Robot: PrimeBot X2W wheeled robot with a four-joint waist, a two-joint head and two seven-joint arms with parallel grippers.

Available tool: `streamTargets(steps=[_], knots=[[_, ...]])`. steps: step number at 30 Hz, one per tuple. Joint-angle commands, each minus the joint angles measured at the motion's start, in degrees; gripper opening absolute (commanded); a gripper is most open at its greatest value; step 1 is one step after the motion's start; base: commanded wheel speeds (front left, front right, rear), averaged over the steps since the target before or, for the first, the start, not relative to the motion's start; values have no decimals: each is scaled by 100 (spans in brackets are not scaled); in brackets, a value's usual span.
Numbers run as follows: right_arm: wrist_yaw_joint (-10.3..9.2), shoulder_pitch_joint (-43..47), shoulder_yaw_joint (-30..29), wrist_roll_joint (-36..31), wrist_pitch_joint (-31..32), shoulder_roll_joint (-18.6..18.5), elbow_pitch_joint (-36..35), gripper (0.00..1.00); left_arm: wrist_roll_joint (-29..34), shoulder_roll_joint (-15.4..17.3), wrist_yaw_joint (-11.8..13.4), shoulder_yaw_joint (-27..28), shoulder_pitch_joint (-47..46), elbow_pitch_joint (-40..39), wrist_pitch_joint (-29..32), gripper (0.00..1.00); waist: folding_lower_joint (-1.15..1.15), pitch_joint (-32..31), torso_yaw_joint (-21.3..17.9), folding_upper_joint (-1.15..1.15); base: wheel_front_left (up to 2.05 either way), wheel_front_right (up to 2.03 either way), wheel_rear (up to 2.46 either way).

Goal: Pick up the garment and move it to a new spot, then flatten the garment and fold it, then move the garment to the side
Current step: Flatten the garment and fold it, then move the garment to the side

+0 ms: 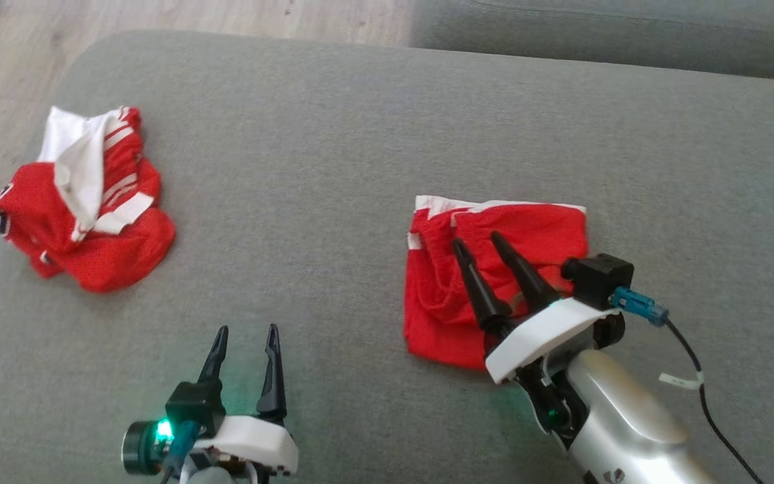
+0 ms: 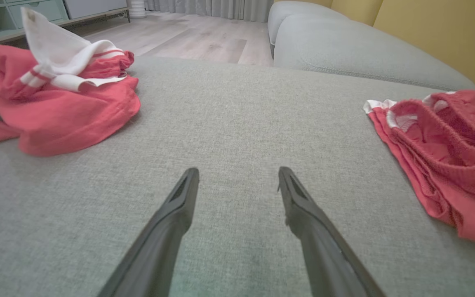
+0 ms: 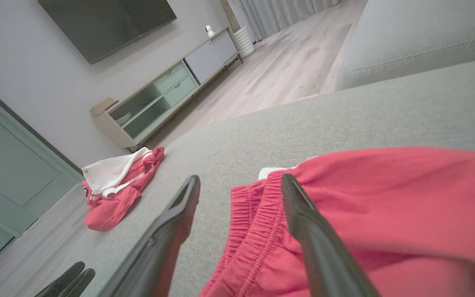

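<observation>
- Your right gripper [image 1: 477, 240] is open: the fingers are spread, nothing is between them and it has no grip on anything.
- It sits over the red shorts [image 1: 548, 228], fingers pointing up the head view across the shorts' left half.
- In your right wrist view, one finger [image 3: 303, 214] lies over the elastic waistband. You can't tell from any view whether it touches the cloth.
- The red shorts lie folded into a rough rectangle on the grey cushion [image 1: 333, 168], right of centre. The white trim runs along the far edge and the waistband bunches at the left side.
- Your left gripper [image 1: 247, 329] is also open and empty. It is at the lower left over bare cushion, well apart from both garments.
- A crumpled red-and-white garment [image 1: 111, 255] sits in a heap near the cushion's left edge, well apart from the shorts.
- Your left wrist view has the heap at upper left and the shorts at the right edge, with bare fabric between the fingers.
- A second grey cushion [image 1: 629, 33] is at top right and wood floor [image 1: 158, 20] at top left.
</observation>
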Motion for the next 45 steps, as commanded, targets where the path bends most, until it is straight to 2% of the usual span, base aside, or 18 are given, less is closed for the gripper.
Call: streamTargets(steps=[1, 6, 7, 8, 12, 20, 28, 45], knots=[[-4, -153, 74, 35, -119, 66, -191, 100, 36, 51, 21, 237, -70, -172, -30, 100, 0, -52, -136, 0, 0, 0, 0], [-4, -115, -335, -455, -244, -166, -147, 100, 119, 51, 36, 347, -105, -252, -30, 100, 0, -170, -480, 0, 0, 0, 0], [-4, -53, -794, -793, -250, -187, -225, 100, 168, 51, 32, 380, -137, -285, -30, 100, 0, -208, -609, 0, 0, 0, 0], [-4, 0, -1014, -1026, -251, -193, -296, 100, 197, 51, 31, 393, -148, -293, -30, 100, 0, -230, -665, 0, 0, 0, 0], [-4, 323, -1763, -1828, -253, -104, -482, 100, 298, 51, 17, 484, -149, -306, -30, 100, 0, -336, -867, 0, 0, 0, 0], [-4, 771, -2481, -2705, -254, 62, -593, 100, 361, 51, 8, 623, -3, -352, -30, 100, 0, -488, -1036, 0, 0, 0, 0], [-4, 1204, -2844, -3383, -254, 108, -535, 100, 484, 51, 21, 732, 343, -521, -30, 100, 0, -679, -1090, 0, 0, 0, 0], [-4, 1368, -2633, -3187, -254, 114, -428, 100, 561, 51, -11, 869, 691, -778, -30, 100, 0, -808, -1169, 0, 0, 0, 0]])
